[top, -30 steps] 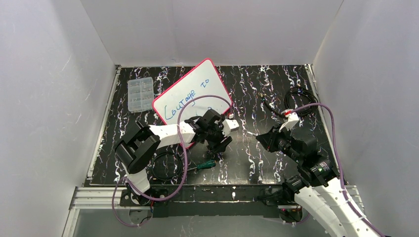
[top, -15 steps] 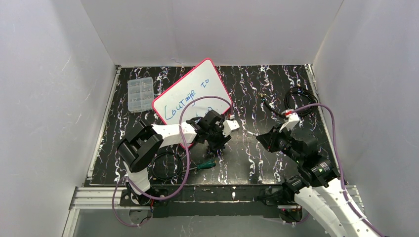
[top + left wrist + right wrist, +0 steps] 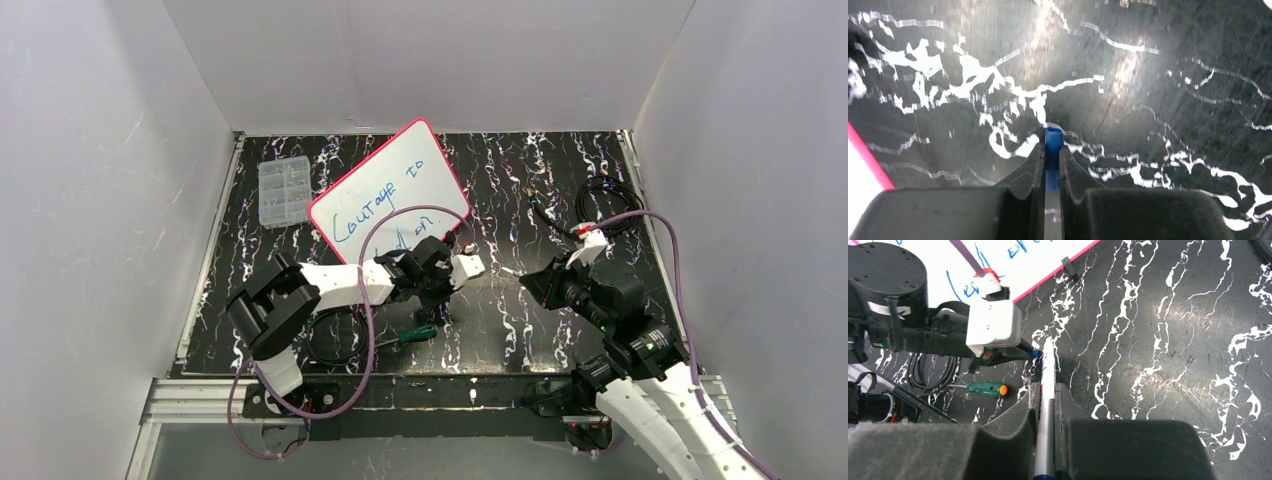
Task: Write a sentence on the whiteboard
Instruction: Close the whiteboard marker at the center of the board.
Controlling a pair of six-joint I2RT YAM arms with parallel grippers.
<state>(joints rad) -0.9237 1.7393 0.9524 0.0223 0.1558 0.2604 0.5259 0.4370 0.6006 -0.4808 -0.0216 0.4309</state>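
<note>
The whiteboard [image 3: 400, 175] lies tilted at the back centre, pink-framed; its corner shows in the right wrist view [image 3: 1048, 257]. The sentence [image 3: 372, 203] is blue handwriting in two lines, and my left arm partly covers the lower line. My left gripper [image 3: 1052, 148] is shut on a small blue marker cap [image 3: 1053, 137], just in front of the board's near edge [image 3: 441, 298]. My right gripper [image 3: 1047, 388] is shut on a white-and-grey marker [image 3: 1046, 405], whose tip points toward the left gripper. The cap [image 3: 1035, 353] sits well below that tip; they do not touch.
A clear compartment box [image 3: 283, 190] sits at the back left. A green screwdriver [image 3: 412, 335] and a coiled black cable [image 3: 335, 338] lie near the left arm's base. Another black cable coil [image 3: 603, 205] is at the back right. White walls enclose the dark marbled table.
My left gripper has closed onto the blue cap and drawn slightly back toward the near side, uncovering more of the lower line. The right arm has stayed still.
</note>
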